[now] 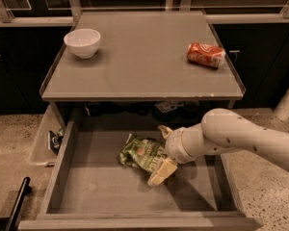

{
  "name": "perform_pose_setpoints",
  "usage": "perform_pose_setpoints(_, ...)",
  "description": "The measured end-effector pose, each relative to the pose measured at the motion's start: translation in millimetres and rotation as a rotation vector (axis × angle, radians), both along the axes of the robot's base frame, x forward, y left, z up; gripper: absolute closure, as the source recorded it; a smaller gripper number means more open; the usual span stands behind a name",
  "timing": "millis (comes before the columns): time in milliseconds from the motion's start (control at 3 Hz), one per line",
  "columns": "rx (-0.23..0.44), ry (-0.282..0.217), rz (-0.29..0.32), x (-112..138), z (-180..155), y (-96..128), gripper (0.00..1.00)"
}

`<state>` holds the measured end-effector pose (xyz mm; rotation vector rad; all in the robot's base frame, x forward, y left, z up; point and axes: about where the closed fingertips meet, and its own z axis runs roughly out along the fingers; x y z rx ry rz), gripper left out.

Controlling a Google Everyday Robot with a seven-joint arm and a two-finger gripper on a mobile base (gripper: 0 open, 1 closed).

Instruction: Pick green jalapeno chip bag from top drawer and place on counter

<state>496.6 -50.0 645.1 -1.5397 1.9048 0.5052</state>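
The green jalapeno chip bag (142, 153) lies crumpled on the flat bottom of the open top drawer (91, 191), near its middle. My gripper (162, 151) comes in from the right on a white arm and sits over the bag's right end, one cream finger (162, 172) in front of the bag and the other (164, 130) behind it. The fingers stand apart around the bag's edge. The counter (139, 61) is the grey tabletop above the drawer.
A white bowl (82, 42) stands at the counter's back left. A red-orange soda can (205, 55) lies on its side at the counter's right. A small open side bin (47, 141) hangs left of the drawer. Dark cabinets stand behind.
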Motion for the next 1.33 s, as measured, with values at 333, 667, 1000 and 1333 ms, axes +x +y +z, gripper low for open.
perform_pose_setpoints(333,-0.044,-0.034,-0.031,6,-18,10,0.0)
perform_pose_setpoints(667,-0.066,-0.049,-0.062,12,-29,15,0.0)
perform_pose_setpoints(1000,-0.072,-0.035,-0.073,17,-38,19,0.0)
perform_pose_setpoints(1333,-0.072,-0.034,-0.072,17,-38,20,0.19)
